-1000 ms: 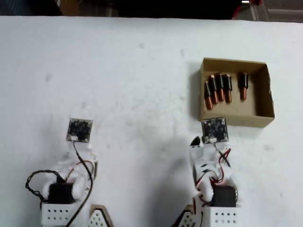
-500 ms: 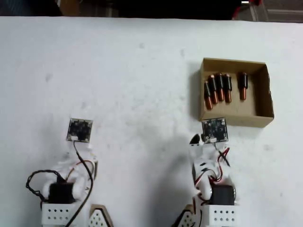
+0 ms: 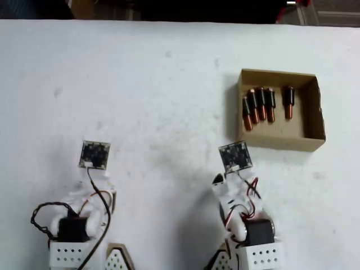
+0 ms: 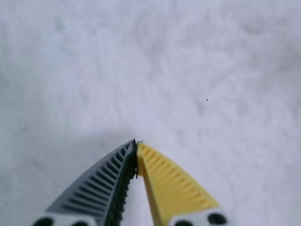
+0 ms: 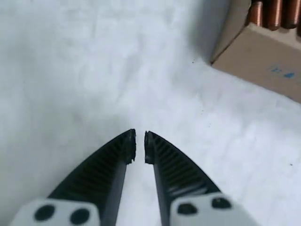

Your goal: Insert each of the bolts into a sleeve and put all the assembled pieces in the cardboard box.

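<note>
The cardboard box (image 3: 279,143) stands on the right of the white table. Several copper sleeves with black bolt heads (image 3: 259,106) lie side by side inside it. The right wrist view shows a corner of the box (image 5: 263,49) and some sleeve ends (image 5: 269,11) beyond my right gripper (image 5: 140,141). That gripper is shut with only a thin slit between its black fingers and nothing in it. It hovers over bare table, near and left of the box (image 3: 217,180). My left gripper (image 4: 137,143) is shut and empty above bare table at the near left.
Both arm bases (image 3: 70,247) sit at the table's near edge. The white table (image 3: 157,90) is open across the middle and far side, with its dark far edge at the back.
My right arm has swung left, away from the box's near wall. The left arm has kept still.
</note>
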